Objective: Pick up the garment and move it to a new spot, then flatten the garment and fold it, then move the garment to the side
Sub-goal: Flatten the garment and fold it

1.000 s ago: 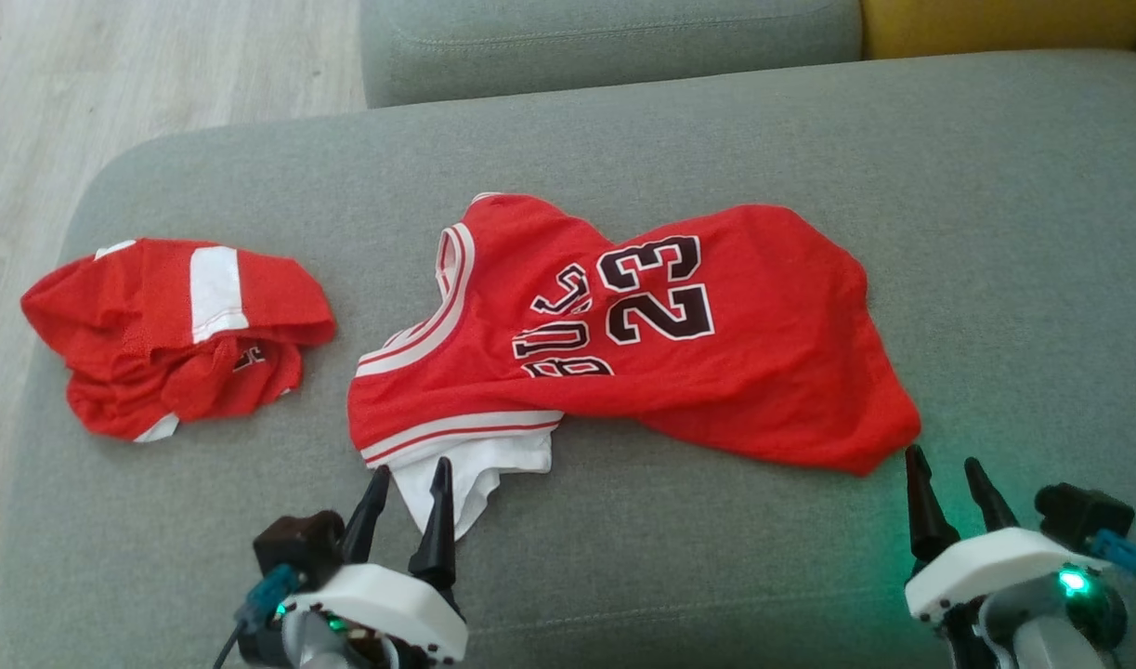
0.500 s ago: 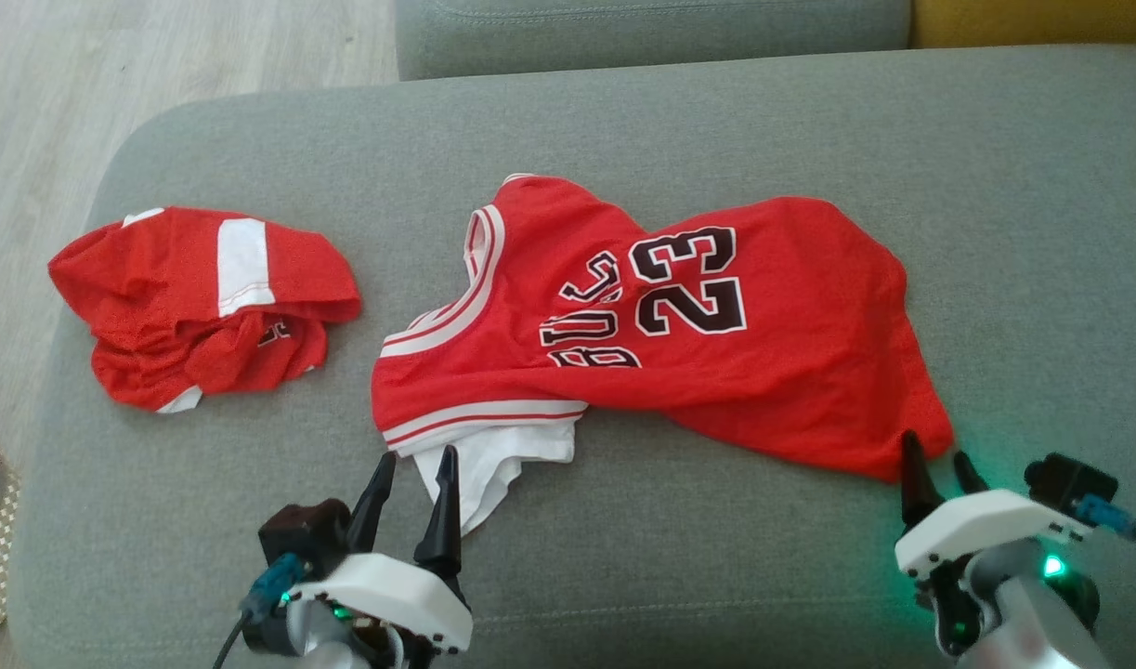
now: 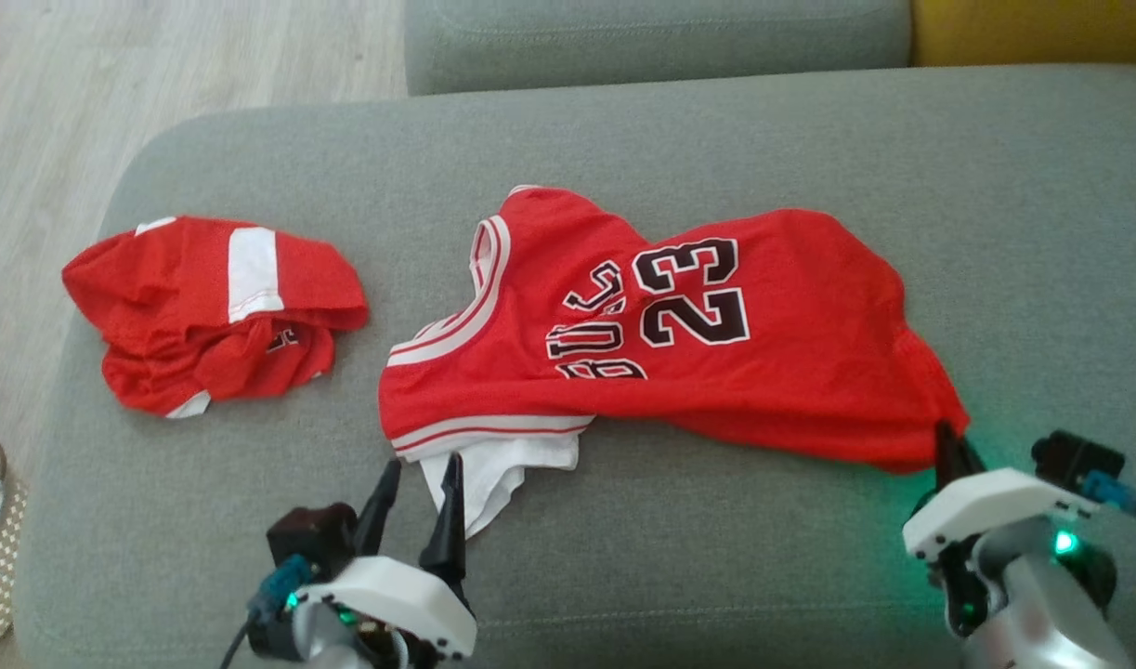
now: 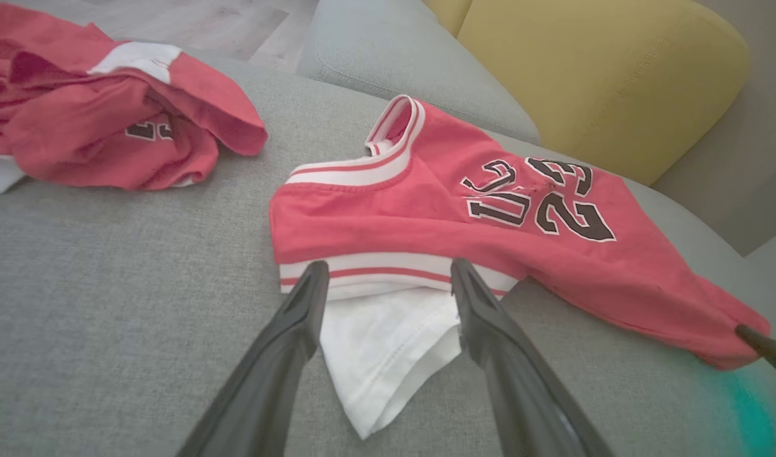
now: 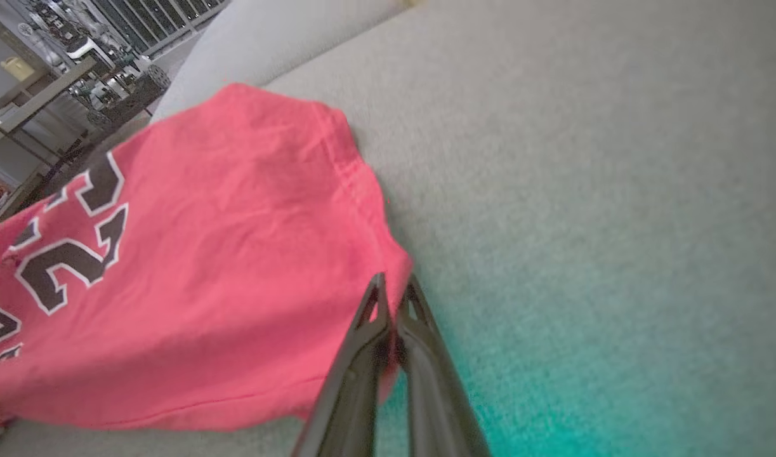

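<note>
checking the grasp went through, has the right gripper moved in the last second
Yes. Against the red jersey, which lies as before, the right gripper has gone forward from just short of the jersey's near right corner onto it, and shut there.

The jersey [image 3: 790, 372] is thin matt cloth; the sofa seat [image 3: 1041, 232] is coarse woven fabric; the floor [image 3: 159, 74] is pale wood.

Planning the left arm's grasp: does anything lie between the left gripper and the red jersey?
Some white fabric does. The open left gripper aims its fingers at the white fabric sticking out under the jersey's striped edge. The other red garment lies apart, farther left.
</note>
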